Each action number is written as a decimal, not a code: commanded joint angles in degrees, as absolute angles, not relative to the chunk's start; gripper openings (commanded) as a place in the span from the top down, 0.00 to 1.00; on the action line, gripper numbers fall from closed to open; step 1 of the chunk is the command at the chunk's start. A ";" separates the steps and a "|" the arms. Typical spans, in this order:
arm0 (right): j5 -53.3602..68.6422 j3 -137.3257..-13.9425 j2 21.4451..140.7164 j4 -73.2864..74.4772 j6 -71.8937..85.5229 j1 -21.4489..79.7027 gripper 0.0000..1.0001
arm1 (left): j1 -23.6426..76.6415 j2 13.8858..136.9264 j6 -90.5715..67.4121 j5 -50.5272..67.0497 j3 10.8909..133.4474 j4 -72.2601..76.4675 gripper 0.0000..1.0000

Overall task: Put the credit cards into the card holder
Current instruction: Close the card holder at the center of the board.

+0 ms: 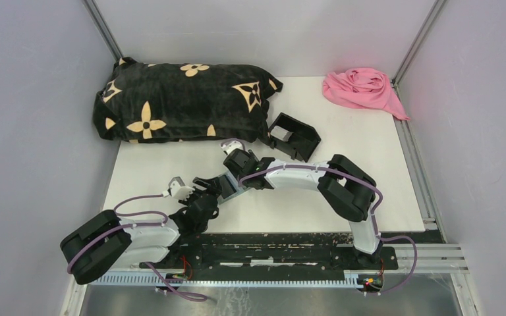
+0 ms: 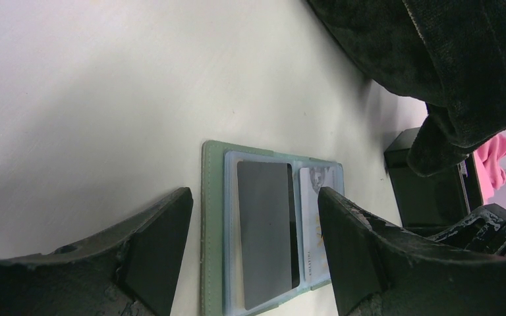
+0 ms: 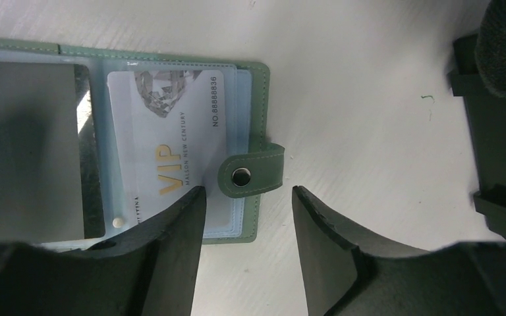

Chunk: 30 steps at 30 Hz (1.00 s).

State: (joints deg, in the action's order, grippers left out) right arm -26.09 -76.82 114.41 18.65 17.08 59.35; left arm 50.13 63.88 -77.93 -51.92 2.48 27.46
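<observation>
Low over the open card holder (image 3: pixel 262 99), left gripper (image 2: pixel 253 210) wide, right gripper (image 3: pixel 247 197) half-parted, both empty.

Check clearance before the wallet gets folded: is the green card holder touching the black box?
Apart. The right wrist view shows bare white table between the card holder and the black box.

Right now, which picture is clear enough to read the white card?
Right wrist view: the white card in the holder is sharp, with VIP readable, while the right gripper up close looks soft. Left wrist view: the white card is dimmer, its print blurred. Top view: it cannot be made out.
</observation>
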 commanded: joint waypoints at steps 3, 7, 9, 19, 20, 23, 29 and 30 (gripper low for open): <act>-27.58 -79.44 115.13 16.64 14.74 58.13 0.46 | 49.92 65.69 -77.24 -50.27 1.45 24.71 0.22; -27.05 -79.45 115.07 15.90 13.60 57.55 0.48 | 49.91 66.87 -77.28 -50.43 1.65 25.50 0.22; -26.46 -79.47 114.89 15.26 12.70 57.40 0.48 | 49.91 67.42 -77.27 -50.49 1.83 25.64 0.22; -24.52 -82.39 116.94 15.83 10.81 55.45 0.51 | 49.84 70.13 -77.32 -51.14 2.49 27.27 0.22; -24.51 -82.28 116.98 15.70 10.81 55.22 0.52 | 49.83 70.37 -77.34 -51.23 2.54 27.45 0.22; -24.28 -81.53 116.70 15.20 10.90 54.53 0.62 | 49.73 71.06 -77.17 -51.33 2.63 28.13 0.22; -23.12 -79.86 115.63 14.40 11.76 53.39 0.77 | 49.61 72.50 -77.10 -51.50 2.81 29.26 0.22; -22.70 -79.54 115.40 14.25 12.04 53.24 0.81 | 49.54 72.87 -77.07 -51.58 2.81 29.67 0.22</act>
